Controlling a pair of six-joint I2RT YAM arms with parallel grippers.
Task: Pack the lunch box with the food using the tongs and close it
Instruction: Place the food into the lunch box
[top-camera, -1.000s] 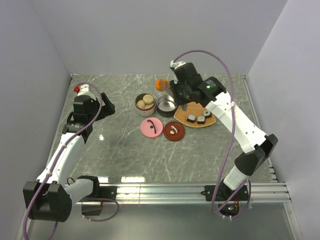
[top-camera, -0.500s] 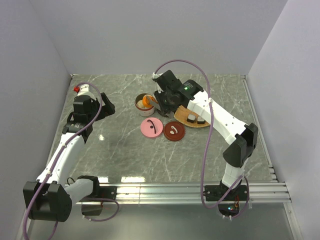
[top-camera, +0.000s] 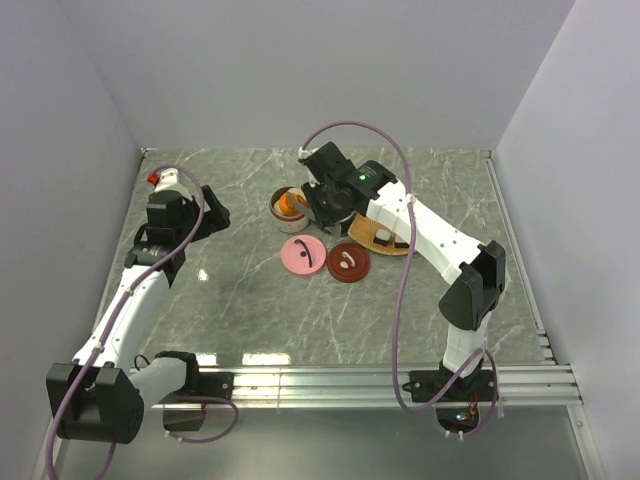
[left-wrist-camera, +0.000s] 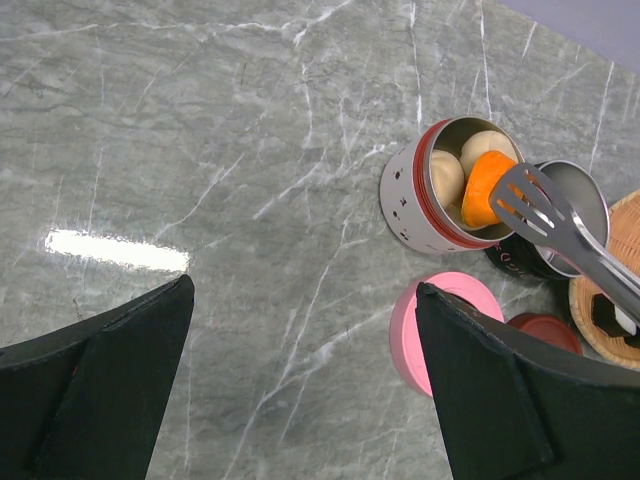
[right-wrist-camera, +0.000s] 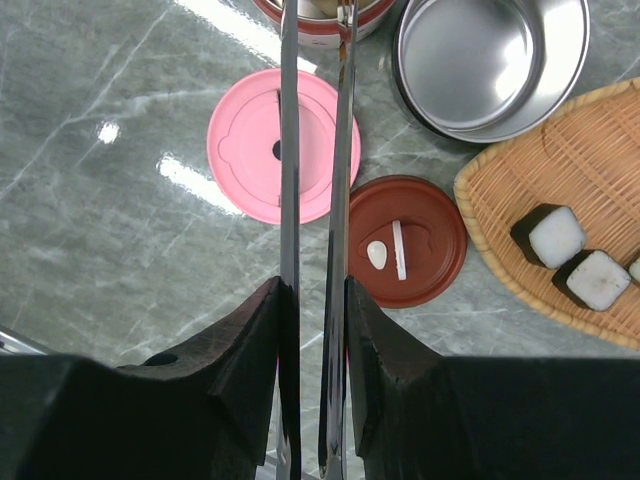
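Over the red-rimmed lunch box, tongs pinch the orange ball.

Right end effector's tong tips above left tin; orange ball apparently inside tin.

An orange woven tray lies on the grey marble table.
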